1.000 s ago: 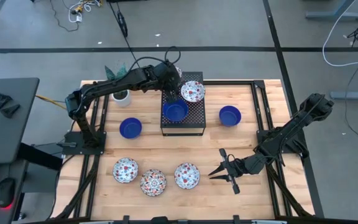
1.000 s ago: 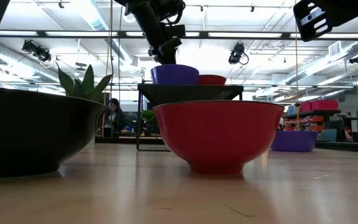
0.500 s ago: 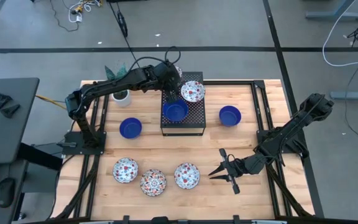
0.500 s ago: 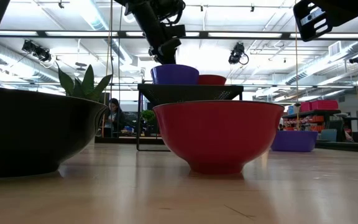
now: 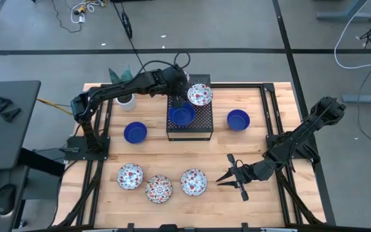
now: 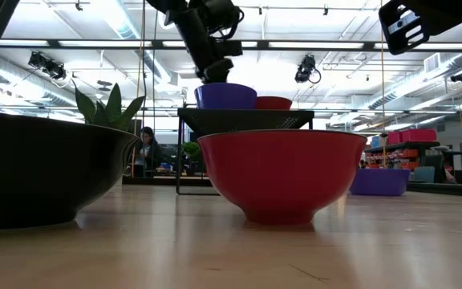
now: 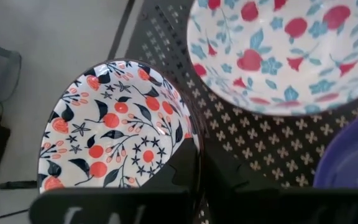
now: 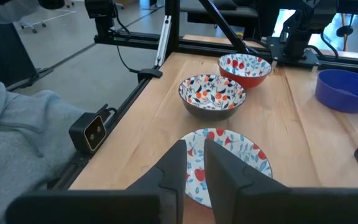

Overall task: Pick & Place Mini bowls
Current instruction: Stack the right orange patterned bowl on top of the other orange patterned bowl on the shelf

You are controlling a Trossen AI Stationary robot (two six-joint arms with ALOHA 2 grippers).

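Note:
My left gripper point(image 5: 180, 81) point(image 7: 201, 167) hovers at the far left corner of the black perforated box point(image 5: 201, 125), shut on a floral mini bowl point(image 7: 110, 134). On the box sit another floral bowl point(image 5: 199, 95) point(image 7: 278, 56) and a blue bowl point(image 5: 181, 115). Two blue bowls point(image 5: 135, 132) point(image 5: 238, 119) rest on the table on either side of the box. Three floral bowls point(image 5: 130, 176) point(image 5: 159, 189) point(image 5: 194, 182) stand in a row near the table's near edge. My right gripper point(image 5: 219, 180) point(image 8: 194, 163) waits, shut, just right of that row. My left gripper holds the floral mini bowl by its rim point(image 7: 192, 142), one finger point(image 7: 178, 171) inside the bowl and the other outside. The bowl is lifted clear, over the box's far left corner and partly past its edge.
A small white plant pot point(image 5: 126, 100) with green leaves stands left of the box. Black rails point(image 5: 272, 122) run along the table's left and right sides. A person's grey sleeve point(image 8: 23, 137) shows beside the table in the right wrist view. Bare wood lies between the box and the near row.
My left gripper, still holding the floral bowl, has sunk a little above the box's far left corner. Every other bowl and my right arm have stayed where they were.

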